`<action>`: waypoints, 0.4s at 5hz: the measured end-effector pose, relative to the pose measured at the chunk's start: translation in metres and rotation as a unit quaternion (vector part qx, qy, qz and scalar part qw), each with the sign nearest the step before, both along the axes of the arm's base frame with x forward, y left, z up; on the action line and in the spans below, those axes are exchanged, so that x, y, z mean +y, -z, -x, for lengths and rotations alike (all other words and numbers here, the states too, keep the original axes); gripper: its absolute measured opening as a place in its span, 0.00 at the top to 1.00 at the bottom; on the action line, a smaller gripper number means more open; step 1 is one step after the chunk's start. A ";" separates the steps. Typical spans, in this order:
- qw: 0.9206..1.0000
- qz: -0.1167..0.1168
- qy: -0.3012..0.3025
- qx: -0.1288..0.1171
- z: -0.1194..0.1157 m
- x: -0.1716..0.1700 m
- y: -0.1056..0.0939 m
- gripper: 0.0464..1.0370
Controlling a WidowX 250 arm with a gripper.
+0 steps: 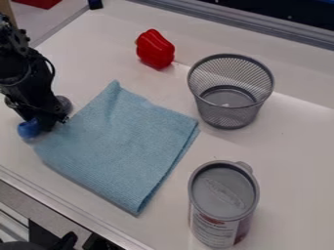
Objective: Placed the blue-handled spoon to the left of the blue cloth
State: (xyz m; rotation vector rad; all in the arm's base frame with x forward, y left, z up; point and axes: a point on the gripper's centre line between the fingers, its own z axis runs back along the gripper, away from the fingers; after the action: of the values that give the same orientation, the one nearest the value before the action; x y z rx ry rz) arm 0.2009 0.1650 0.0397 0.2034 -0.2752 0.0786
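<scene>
A black two-finger gripper [50, 122] hangs down at the left edge of a light-blue cloth [120, 141] on a white tabletop [287, 146]. Beneath it lies what seems to be the blue-handled spoon [29, 129], just left of the cloth; whether the gripper is spread or pinching it, I cannot tell. Beyond sit a red bell pepper (toy-like and glossy) [155, 49] and a wire-mesh cup [228, 116]; nearer stands a lidded canister [223, 193].

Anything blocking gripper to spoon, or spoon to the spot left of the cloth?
Nothing visible. The gripper is right at the spoon, already by the left edge of the cloth; pepper, mesh cup and can sit clear.
</scene>
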 end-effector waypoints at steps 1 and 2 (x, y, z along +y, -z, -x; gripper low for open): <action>1.000 0.008 -0.026 0.006 0.000 -0.004 -0.016 0.12; 1.000 0.004 -0.023 0.005 -0.003 -0.007 -0.033 0.03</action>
State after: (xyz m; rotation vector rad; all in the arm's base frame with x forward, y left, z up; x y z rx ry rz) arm 0.2042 0.1578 0.0728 0.2031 -0.2602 0.1243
